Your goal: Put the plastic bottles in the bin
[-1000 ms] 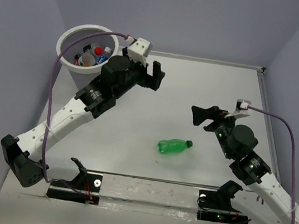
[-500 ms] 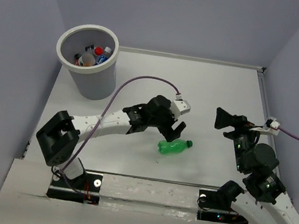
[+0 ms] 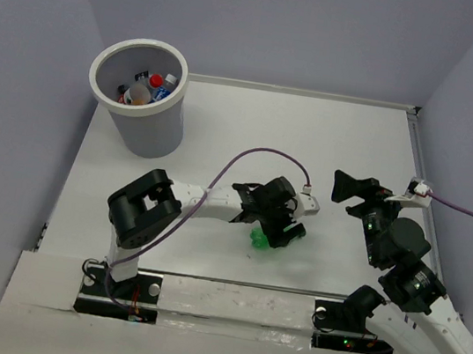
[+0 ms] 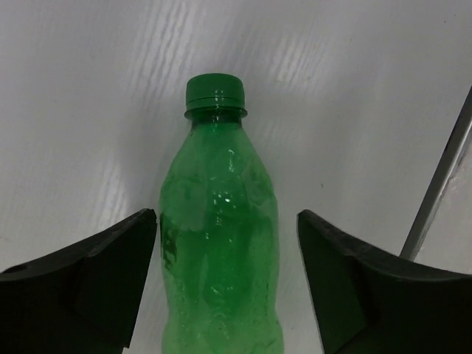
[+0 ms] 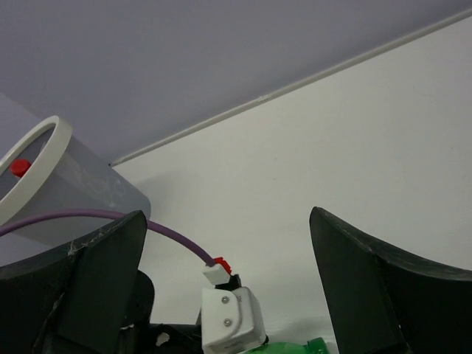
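Observation:
A green plastic bottle [image 3: 259, 237] lies on its side on the white table, its cap [image 4: 214, 90] pointing away from the left wrist camera. My left gripper [image 3: 282, 231] is down over it. In the left wrist view the bottle [image 4: 220, 258] lies between the two fingers of the left gripper [image 4: 227, 215], with a narrow gap on the right side, so the gripper is open around it. My right gripper [image 3: 349, 187] hovers open and empty to the right of the bottle. The bin [image 3: 150, 132] stands at the far left with several bottles [image 3: 148, 88] inside.
The left arm's purple cable [image 3: 262, 153] arches above the table between the bin and the bottle. The bin's white rim [image 5: 40, 159] shows at the left of the right wrist view. A raised strip [image 3: 236, 302] runs along the near edge between the arm bases.
The left arm swung from beside the bin down to the green bottle and set its fingers around it, which have narrowed. The right gripper drew back to the right.

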